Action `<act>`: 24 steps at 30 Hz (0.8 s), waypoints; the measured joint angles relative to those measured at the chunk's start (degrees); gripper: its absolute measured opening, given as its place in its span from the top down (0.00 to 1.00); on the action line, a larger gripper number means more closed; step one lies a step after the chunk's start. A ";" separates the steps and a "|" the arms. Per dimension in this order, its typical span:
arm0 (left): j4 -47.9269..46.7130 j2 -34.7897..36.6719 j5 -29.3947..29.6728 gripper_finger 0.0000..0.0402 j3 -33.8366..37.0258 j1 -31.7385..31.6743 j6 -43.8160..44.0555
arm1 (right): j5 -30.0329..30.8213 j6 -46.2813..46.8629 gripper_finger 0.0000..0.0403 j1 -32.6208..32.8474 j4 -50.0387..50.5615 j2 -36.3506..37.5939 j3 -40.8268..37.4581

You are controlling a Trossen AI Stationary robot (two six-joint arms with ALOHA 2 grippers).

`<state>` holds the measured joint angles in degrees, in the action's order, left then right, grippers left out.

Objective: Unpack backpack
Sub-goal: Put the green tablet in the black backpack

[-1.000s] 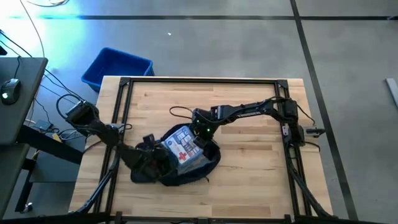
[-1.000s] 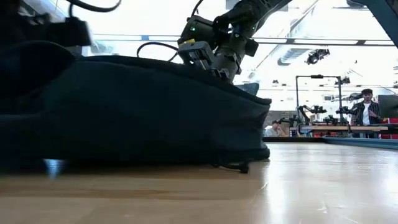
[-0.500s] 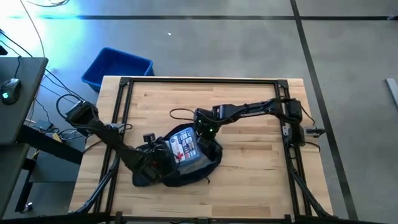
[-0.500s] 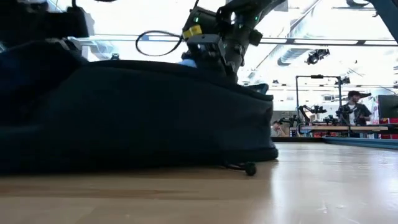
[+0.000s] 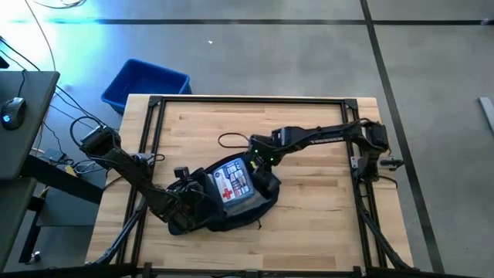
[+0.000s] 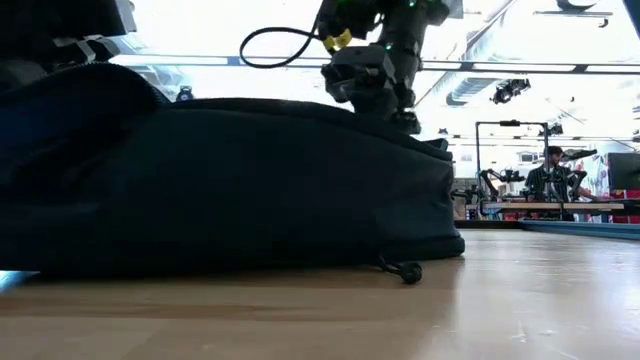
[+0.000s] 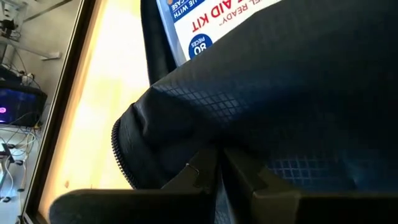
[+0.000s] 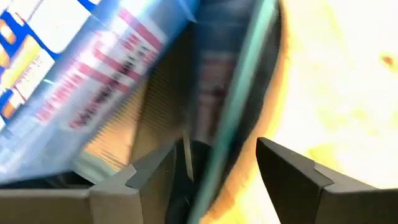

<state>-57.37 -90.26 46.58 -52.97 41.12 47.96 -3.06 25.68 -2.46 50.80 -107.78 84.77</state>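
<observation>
The first-aid kit [image 5: 234,182] lay in plain view in the opening of the backpack [image 5: 231,212], which sat mid-table [image 5: 309,224]. The left gripper [image 7: 219,167] was clamped on the backpack's fabric edge; the right gripper [image 8: 214,165], fingers apart, hovered at its opening.

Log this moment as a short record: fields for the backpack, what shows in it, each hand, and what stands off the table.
backpack: dark, lying flat on the table, opened on top
contents showing: first aid kit, face up in the opening
left hand: shut on the backpack's fabric at its left end
right hand: open at the backpack's right rim, beside the kit
off the table: blue bin on the floor past the far left corner
</observation>
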 joint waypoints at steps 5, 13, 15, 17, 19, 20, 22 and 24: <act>0.42 0.00 0.64 1.00 0.00 0.02 1.67 | 4.96 2.63 0.57 0.32 4.93 0.72 0.02; 3.65 -0.58 2.96 1.00 0.18 -0.01 3.96 | 3.39 4.64 0.73 1.86 -0.72 0.72 -4.08; 5.76 -0.63 4.52 1.00 1.02 -0.44 3.78 | 1.20 5.25 0.78 2.28 -5.28 0.69 -5.93; 9.25 -0.63 5.26 1.00 2.07 -1.12 2.39 | 0.84 6.36 0.83 2.99 -8.53 0.62 -6.78; 12.78 -0.63 5.18 1.00 3.25 -1.68 0.04 | 1.24 7.28 0.89 3.40 -9.62 0.64 -6.64; 14.17 -0.63 5.06 1.00 3.80 -1.86 -0.91 | 1.22 7.32 0.92 3.48 -10.20 0.72 -6.64; 16.19 -0.63 4.72 1.00 4.58 -2.10 -2.40 | -0.37 6.35 0.96 3.58 -12.08 0.72 -6.64; 16.70 -0.63 4.62 1.00 4.85 -2.14 -3.13 | -1.71 5.76 0.98 3.58 -13.59 0.20 -6.62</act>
<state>-40.66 -90.89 51.20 -48.12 38.98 44.84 -4.76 31.44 1.13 37.21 -107.58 78.15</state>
